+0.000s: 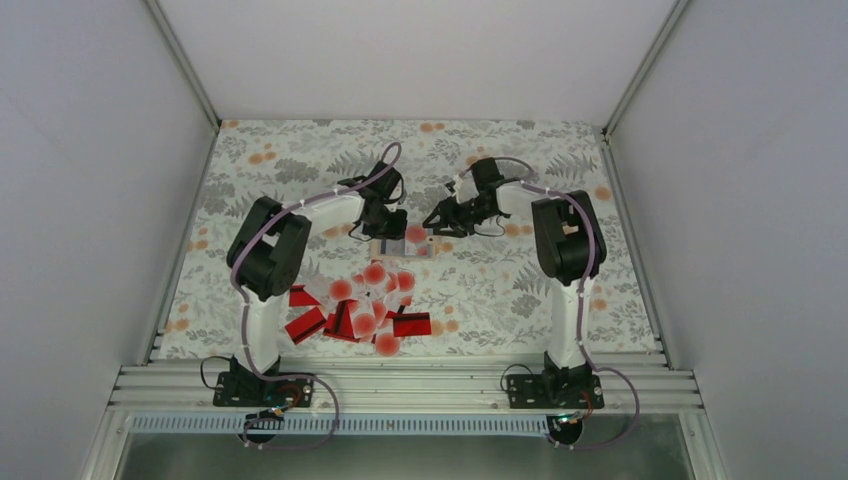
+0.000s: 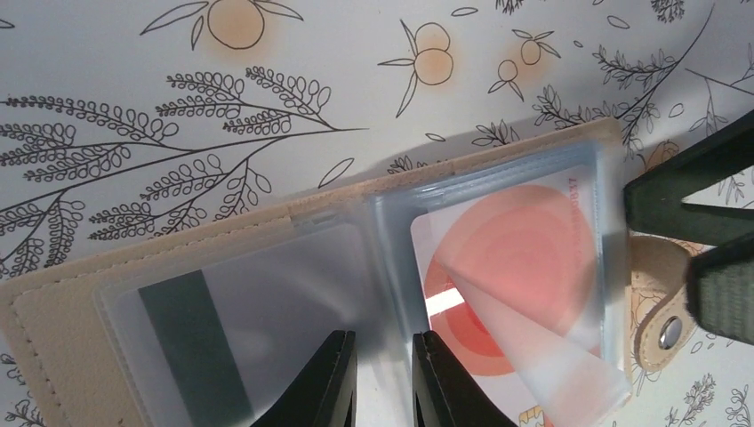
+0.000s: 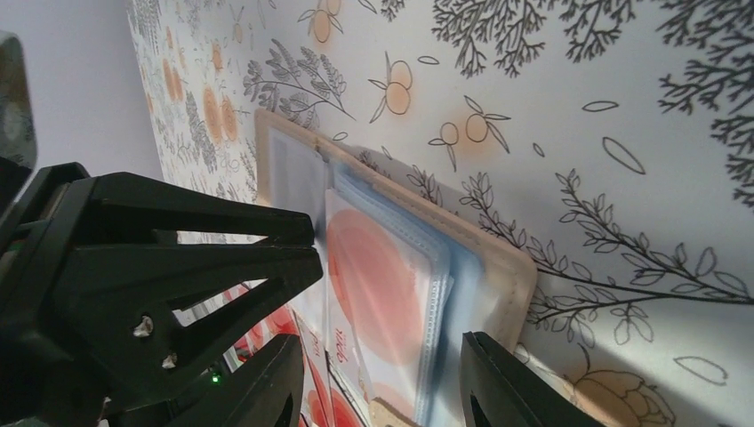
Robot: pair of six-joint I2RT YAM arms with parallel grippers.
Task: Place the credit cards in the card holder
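Observation:
The card holder (image 1: 398, 243) lies open on the cloth, tan cover (image 2: 267, 218) down, clear sleeves up. One sleeve shows a white card with a red dot (image 2: 516, 249), another a card with a dark stripe (image 2: 191, 338). My left gripper (image 2: 384, 342) is closing on the sleeves' middle fold, only a narrow gap between its fingers. A loose sleeve (image 2: 551, 347) curls up beside it. My right gripper (image 3: 381, 341) stands open, straddling the snap-tab end of the holder (image 3: 498, 267). Several loose credit cards (image 1: 355, 310), red and white-dotted, lie in a heap nearer the arm bases.
A floral cloth (image 1: 500, 290) covers the table, boxed in by white walls on three sides. An aluminium rail (image 1: 420, 385) runs along the near edge under both arm bases. The holder's strap with its metal snap (image 2: 667, 331) sticks out under the right fingers.

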